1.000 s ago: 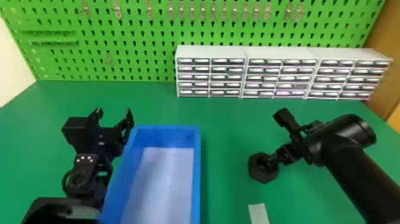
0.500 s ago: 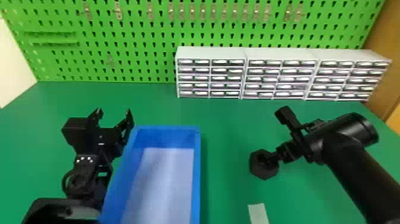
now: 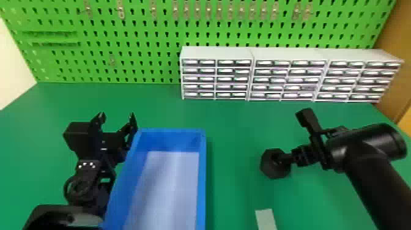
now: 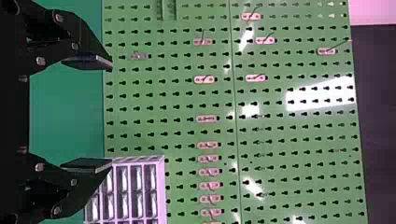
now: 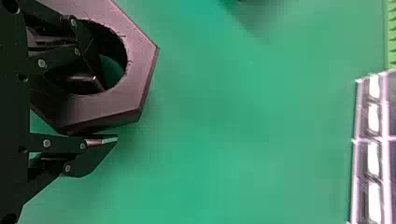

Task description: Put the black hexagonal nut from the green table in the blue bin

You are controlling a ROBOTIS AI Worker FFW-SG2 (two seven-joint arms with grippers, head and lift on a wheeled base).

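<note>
The black hexagonal nut point(image 3: 274, 170) is right of the blue bin point(image 3: 201, 180) in the head view, at the tip of my right gripper point(image 3: 286, 159). In the right wrist view, one finger of the gripper point(image 5: 106, 113) sits inside the hole of the nut point(image 5: 133, 86) and the other lies along its outer side, pinching the wall between them. Whether the nut touches the table I cannot tell. My left gripper point(image 3: 117, 118) stands open and empty beside the bin's far left corner; the left wrist view shows this gripper point(image 4: 111, 113) with its fingers wide apart.
White drawer units point(image 3: 216, 53) stand at the back right, before a green pegboard point(image 3: 146, 36). A pale strip point(image 3: 265, 218) lies on the green table point(image 3: 232, 122) near the front. The bin has a light-coloured bottom, with green table between it and the nut.
In the head view, the nut and my right gripper have shifted together slightly toward the back and the right. The left arm has kept still.
</note>
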